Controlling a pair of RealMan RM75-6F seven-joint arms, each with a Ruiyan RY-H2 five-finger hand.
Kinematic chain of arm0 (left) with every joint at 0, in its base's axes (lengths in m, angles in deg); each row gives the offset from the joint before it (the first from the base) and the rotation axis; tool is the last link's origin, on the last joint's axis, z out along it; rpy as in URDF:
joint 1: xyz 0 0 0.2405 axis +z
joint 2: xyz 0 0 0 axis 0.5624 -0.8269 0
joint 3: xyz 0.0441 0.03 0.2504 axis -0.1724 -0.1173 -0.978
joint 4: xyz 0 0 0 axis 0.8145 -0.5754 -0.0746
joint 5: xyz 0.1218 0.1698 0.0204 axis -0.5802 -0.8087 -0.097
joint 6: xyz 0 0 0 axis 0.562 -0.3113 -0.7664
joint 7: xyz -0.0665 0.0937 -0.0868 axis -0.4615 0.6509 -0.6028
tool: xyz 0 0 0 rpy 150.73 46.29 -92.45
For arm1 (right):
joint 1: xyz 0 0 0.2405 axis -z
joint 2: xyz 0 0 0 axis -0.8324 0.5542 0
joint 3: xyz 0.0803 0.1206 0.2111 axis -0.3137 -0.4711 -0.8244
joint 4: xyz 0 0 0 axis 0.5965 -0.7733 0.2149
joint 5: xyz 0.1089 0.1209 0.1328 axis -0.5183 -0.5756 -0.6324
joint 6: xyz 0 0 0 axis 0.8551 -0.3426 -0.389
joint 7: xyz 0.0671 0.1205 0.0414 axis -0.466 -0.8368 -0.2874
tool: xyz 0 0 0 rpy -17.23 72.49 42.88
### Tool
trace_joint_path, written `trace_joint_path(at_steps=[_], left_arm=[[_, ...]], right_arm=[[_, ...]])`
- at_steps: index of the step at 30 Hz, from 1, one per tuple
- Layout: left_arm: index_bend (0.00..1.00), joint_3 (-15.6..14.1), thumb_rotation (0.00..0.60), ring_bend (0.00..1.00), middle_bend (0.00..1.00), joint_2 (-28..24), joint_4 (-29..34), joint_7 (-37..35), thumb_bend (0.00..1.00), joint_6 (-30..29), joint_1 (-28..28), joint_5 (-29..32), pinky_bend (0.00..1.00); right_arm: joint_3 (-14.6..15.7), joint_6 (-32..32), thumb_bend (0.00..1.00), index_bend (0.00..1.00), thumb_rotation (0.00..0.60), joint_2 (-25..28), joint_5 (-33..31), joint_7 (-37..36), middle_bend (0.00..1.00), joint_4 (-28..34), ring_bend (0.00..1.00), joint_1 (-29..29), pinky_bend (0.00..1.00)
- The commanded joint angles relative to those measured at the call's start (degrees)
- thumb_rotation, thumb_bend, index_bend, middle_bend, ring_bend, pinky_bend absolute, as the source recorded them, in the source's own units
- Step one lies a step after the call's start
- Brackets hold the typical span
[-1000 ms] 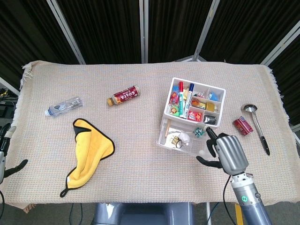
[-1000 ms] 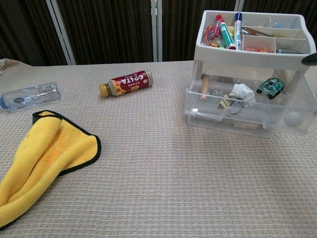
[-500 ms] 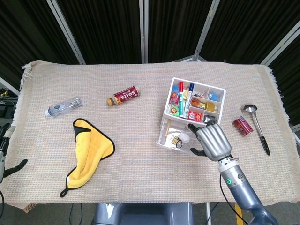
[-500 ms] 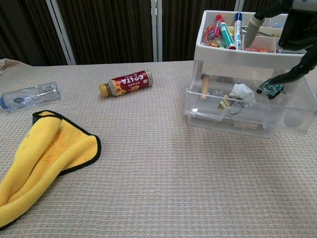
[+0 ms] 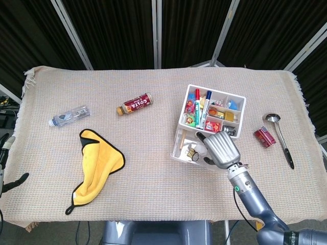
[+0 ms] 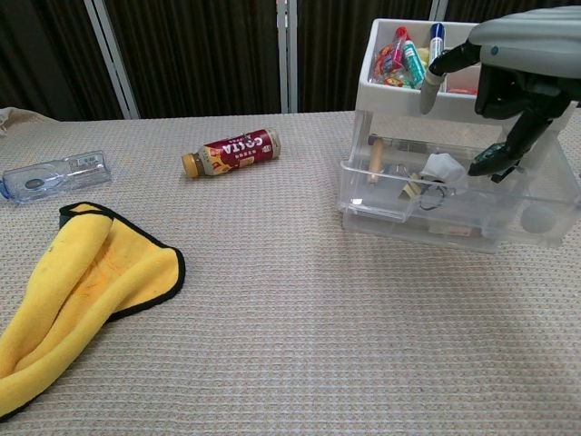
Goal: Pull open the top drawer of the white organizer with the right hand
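Note:
The white organizer point(image 5: 182, 113) stands right of the table's middle, its top tray point(image 6: 399, 98) holding markers and small items. Below the tray a clear drawer point(image 6: 408, 218) sticks out toward me, with keys, a white wad and other bits inside; in the head view the drawer point(image 5: 187, 154) shows at the organizer's near side. My right hand point(image 5: 220, 148) hovers over the drawer's right part, palm down, holding nothing. In the chest view the right hand point(image 6: 522, 68) has its fingers bent down in front of the tray. My left hand point(image 5: 6, 171) hangs off the table's left edge, empty.
A brown drink bottle point(image 5: 134, 104) and a clear plastic bottle point(image 5: 69, 116) lie at the back left. A yellow cloth point(image 5: 97, 163) is spread at the front left. A red can point(image 5: 264, 137) and a ladle point(image 5: 282, 143) lie right of the organizer.
My right hand has moved left and away from me, from beside the organizer's near right corner to over the drawer. The drawer and the left hand have not shifted.

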State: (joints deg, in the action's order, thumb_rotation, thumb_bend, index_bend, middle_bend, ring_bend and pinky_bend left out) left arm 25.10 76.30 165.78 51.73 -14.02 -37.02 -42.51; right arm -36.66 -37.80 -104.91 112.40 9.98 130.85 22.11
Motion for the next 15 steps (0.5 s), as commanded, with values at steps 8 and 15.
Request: trace_joint_path(at_steps=[8, 15], left_arm=[[0.00, 0.1, 0.600, 0.00, 0.00, 0.0, 0.0, 0.0, 0.08, 0.3, -0.1, 0.3, 0.00], [0.00, 0.1, 0.600, 0.00, 0.00, 0.0, 0.0, -0.1, 0.08, 0.5, -0.2, 0.4, 0.00]], right_arm=[[1.5, 0.3, 0.00, 0.43, 0.600, -1.3, -0.7, -0.5, 1.00, -2.7, 1.00, -2.1, 0.68], [2.6, 0.5, 0.01, 0.43, 0.600, -2.5, -1.6, -0.6, 1.00, -4.5, 1.00, -2.9, 0.68]])
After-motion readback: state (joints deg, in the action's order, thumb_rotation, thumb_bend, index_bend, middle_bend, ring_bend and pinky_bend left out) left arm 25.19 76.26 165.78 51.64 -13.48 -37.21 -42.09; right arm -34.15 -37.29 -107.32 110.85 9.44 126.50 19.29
